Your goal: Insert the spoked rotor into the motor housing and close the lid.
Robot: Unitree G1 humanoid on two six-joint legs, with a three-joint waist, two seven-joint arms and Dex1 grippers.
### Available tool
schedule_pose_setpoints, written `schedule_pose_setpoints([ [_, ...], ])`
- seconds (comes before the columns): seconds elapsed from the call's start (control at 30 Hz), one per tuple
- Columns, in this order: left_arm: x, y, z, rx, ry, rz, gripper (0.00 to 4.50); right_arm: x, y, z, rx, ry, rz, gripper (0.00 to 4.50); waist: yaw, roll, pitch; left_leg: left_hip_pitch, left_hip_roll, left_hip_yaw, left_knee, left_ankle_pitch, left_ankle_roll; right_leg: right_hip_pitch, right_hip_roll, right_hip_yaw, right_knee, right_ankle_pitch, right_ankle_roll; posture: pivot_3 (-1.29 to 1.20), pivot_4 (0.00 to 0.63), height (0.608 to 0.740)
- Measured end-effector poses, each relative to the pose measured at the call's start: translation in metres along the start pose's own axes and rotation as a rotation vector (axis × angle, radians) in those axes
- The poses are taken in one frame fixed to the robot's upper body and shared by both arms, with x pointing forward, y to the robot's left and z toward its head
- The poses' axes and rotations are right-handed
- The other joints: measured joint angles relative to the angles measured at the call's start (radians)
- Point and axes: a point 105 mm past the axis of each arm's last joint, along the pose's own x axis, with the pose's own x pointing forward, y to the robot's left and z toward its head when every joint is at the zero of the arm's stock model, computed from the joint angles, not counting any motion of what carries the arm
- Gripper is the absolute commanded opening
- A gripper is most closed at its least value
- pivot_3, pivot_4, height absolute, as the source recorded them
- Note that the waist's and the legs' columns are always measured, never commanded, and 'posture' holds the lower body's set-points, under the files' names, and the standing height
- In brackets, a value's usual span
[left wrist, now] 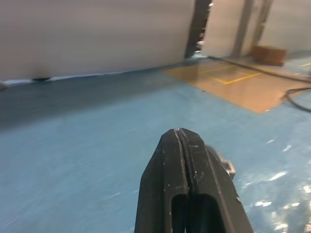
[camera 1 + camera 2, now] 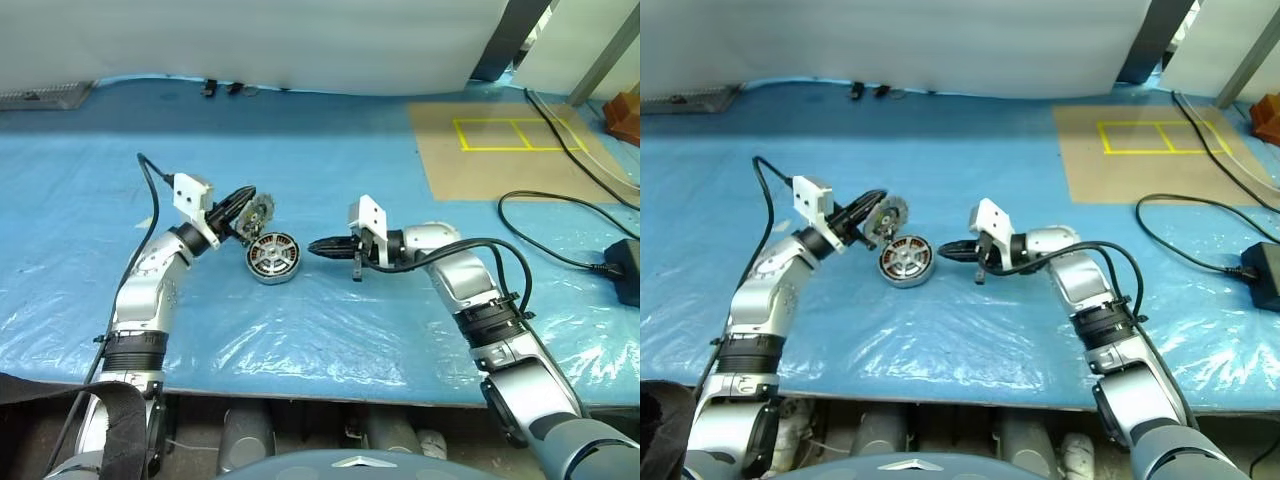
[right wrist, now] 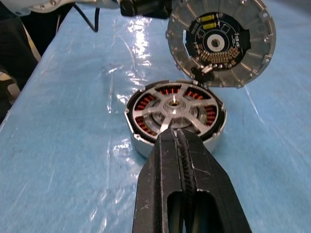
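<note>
The motor housing (image 3: 146, 141), a short silver cylinder with copper windings, stands on the blue sheet mid-table. A silver spoked rotor (image 3: 156, 92) lies inside it, over the windings. My left gripper (image 2: 243, 208) is shut on the edge of the lid (image 3: 221, 41), a silver disc with a dark circuit board at its centre. It holds the lid tilted just above and behind the housing (image 2: 273, 258). My right gripper (image 2: 315, 247) is shut and empty. It points left at the housing, its tip close to the housing's right side.
A blue plastic sheet (image 2: 330, 330) covers the table, with its front edge near me. A brown board with a yellow taped rectangle (image 2: 510, 135) lies at the back right. A black cable (image 2: 560, 205) and a power adapter (image 2: 628, 268) lie at the right.
</note>
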Motion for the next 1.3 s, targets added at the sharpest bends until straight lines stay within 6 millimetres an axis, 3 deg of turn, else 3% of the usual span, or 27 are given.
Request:
schedule_pose_setpoints([
  [0.23, -0.004, -0.015, -0.008, -0.003, 0.092, -0.167, 0.03, -0.007, -0.005, -0.005, 0.018, 0.018, -0.046, 0.00, -0.002, 0.000, 0.000, 0.001, 0.000, 0.000, 0.000, 0.000, -0.001, 0.000, 0.000, 0.000, 0.001, 0.000, 0.000, 0.00, 0.150, 0.740],
  [0.4, -0.006, -0.027, -0.018, 0.059, 0.179, -0.247, 0.03, -0.022, -0.029, 0.005, 0.000, 0.004, -0.132, 0.00, -0.002, 0.000, 0.000, 0.001, 0.000, 0.000, 0.001, 0.000, -0.001, 0.000, 0.000, 0.000, 0.001, 0.000, 0.000, 0.00, 0.150, 0.740],
  [0.57, -0.015, -0.032, -0.037, 0.160, 0.311, -0.270, 0.03, -0.026, -0.038, 0.010, -0.003, -0.017, -0.160, 0.00, -0.006, 0.000, 0.000, 0.001, 0.000, 0.000, 0.000, 0.000, 0.000, 0.000, 0.000, 0.000, 0.001, 0.000, 0.000, 0.00, 0.150, 0.740],
  [0.73, -0.025, -0.045, -0.053, 0.233, 0.384, -0.292, 0.03, -0.012, -0.036, 0.020, 0.006, -0.077, -0.147, 0.00, -0.006, 0.000, 0.000, 0.001, 0.000, 0.000, 0.000, 0.000, -0.001, 0.000, 0.000, 0.000, 0.001, 0.000, 0.000, 0.00, 0.150, 0.740],
  [0.9, -0.034, -0.052, -0.054, 0.263, 0.386, -0.290, 0.03, 0.006, -0.033, 0.034, 0.005, -0.134, -0.121, 0.00, -0.004, 0.001, 0.000, 0.002, 0.000, 0.000, 0.000, -0.001, -0.001, 0.000, 0.000, 0.000, 0.002, 0.000, 0.000, 0.00, 0.150, 0.740],
  [1.03, -0.042, -0.043, -0.048, 0.218, 0.332, -0.190, 0.03, 0.026, -0.033, 0.046, 0.031, -0.184, -0.106, 0.00, -0.009, 0.001, 0.000, 0.002, 0.000, 0.001, 0.000, -0.001, -0.002, 0.000, 0.000, 0.000, 0.003, 0.000, 0.000, 0.00, 0.150, 0.740],
  [1.1, -0.043, -0.036, -0.032, 0.180, 0.231, -0.099, 0.03, 0.038, -0.032, 0.055, 0.039, -0.205, -0.089, 0.00, -0.008, 0.001, 0.000, 0.001, 0.001, 0.000, 0.000, -0.001, -0.002, -0.001, 0.000, 0.000, 0.003, 0.000, 0.000, 0.00, 0.150, 0.740],
  [1.2, -0.052, -0.027, -0.009, 0.196, 0.136, -0.012, 0.00, 0.056, -0.027, 0.065, 0.034, -0.216, -0.051, 0.57, -0.008, 0.001, 0.000, 0.000, 0.000, 0.000, -0.001, -0.001, -0.002, -0.001, 0.000, 0.000, 0.002, 0.000, -0.001, 0.00, 0.150, 0.740],
  [1.3, -0.071, -0.022, -0.009, 0.190, 0.124, 0.074, 0.00, 0.071, -0.025, 0.064, 0.051, -0.197, -0.034, 1.57, -0.010, 0.001, 0.000, 0.000, 0.000, 0.001, -0.001, -0.001, -0.002, -0.001, 0.000, 0.000, 0.000, 0.000, 0.000, 0.00, 0.150, 0.740],
])
